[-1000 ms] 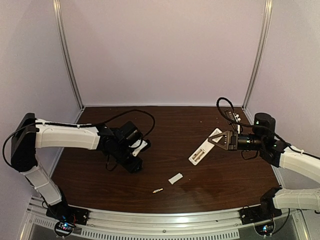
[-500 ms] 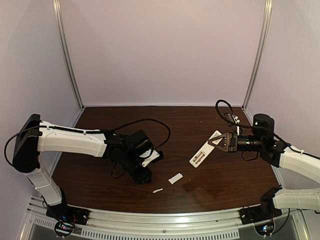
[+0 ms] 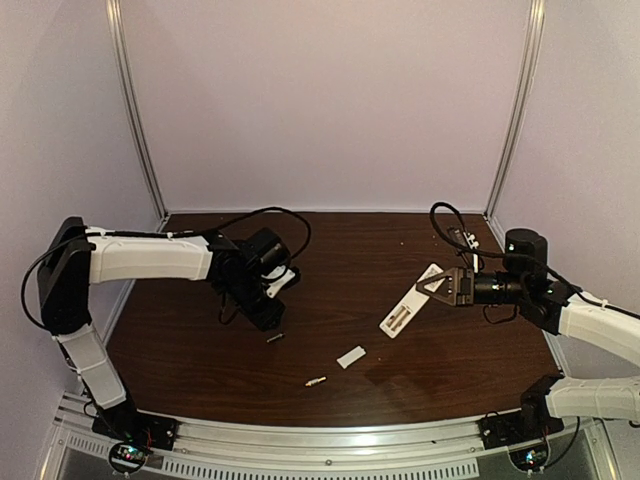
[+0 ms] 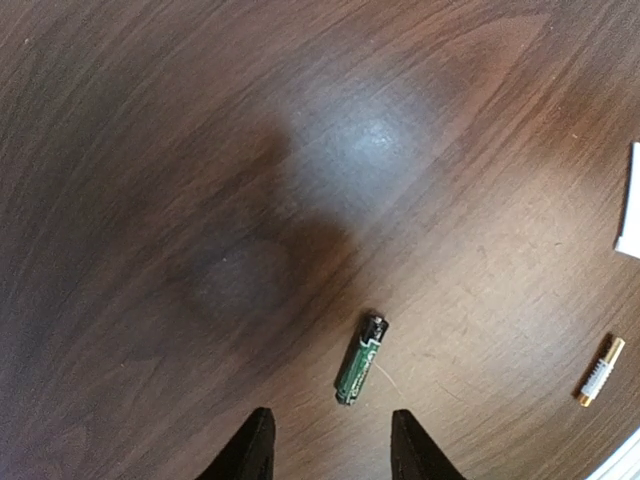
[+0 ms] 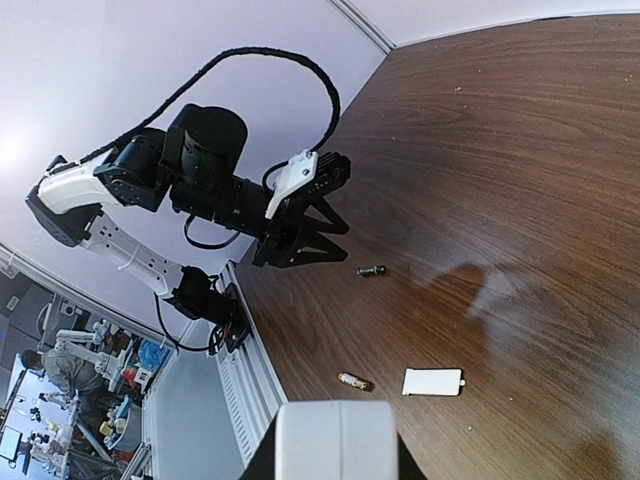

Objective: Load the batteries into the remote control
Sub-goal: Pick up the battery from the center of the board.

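Setting: dark brown wood-grain worktop [image 3: 340, 260] inside a booth with pale lilac walls [image 3: 320, 100]; a metal rail [image 3: 330, 445] runs along the near edge.
Left side: the left fingers [image 3: 268, 320] are apart and point down at the worktop with nothing between them (the wrist view shows two black tips with bare wood in the gap).
Just beyond them: the dark battery [image 4: 360, 373] lies flat on the worktop close to the fingertips without touching them. Its label is green and black, and it lies a little askew to the gap.
Toward the near edge: the pale battery [image 4: 600, 370] also lies flat on the wood, well apart from the dark one. It has a whitish body and brassy ends.
Between: the cover piece [image 3: 351, 357], a small flat white rectangle, lies near the pale battery, between it and the remote.
Right side: the right fingers [image 3: 435, 283] are clamped together on the far end of the remote control [image 3: 405, 305].
Held piece: the remote control is a slim white bar on the right half of the worktop, slanting from the grip toward the middle. A greyish patch shows near its free end. I cannot tell whether that end rests on the wood.
Arms: the left arm [image 3: 150, 258] reaches in from the left wall side, and a black cable [image 3: 270, 215] loops above its wrist.
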Motion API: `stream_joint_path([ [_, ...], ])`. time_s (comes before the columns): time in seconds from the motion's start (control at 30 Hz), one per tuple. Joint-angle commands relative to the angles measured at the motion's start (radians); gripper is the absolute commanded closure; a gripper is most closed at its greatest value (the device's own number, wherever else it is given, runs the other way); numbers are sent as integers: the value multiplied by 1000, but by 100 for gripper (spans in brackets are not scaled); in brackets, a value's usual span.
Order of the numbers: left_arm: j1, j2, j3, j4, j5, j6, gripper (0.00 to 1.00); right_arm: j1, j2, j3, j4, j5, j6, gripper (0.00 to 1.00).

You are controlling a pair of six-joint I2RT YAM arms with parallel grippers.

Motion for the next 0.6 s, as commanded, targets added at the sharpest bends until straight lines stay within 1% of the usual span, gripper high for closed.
stream_joint_path([
  [0.0, 8, 66, 54, -47, 8, 73, 58, -6, -7, -4, -5, 16, -16, 100],
  [0.2, 8, 118, 75, -63, 44, 121, 59, -6, -1, -5, -7, 16, -23, 100],
  [0.57, 8, 203, 120, -58, 47, 202, 67, -4, 13, -11, 11, 11, -26, 100],
])
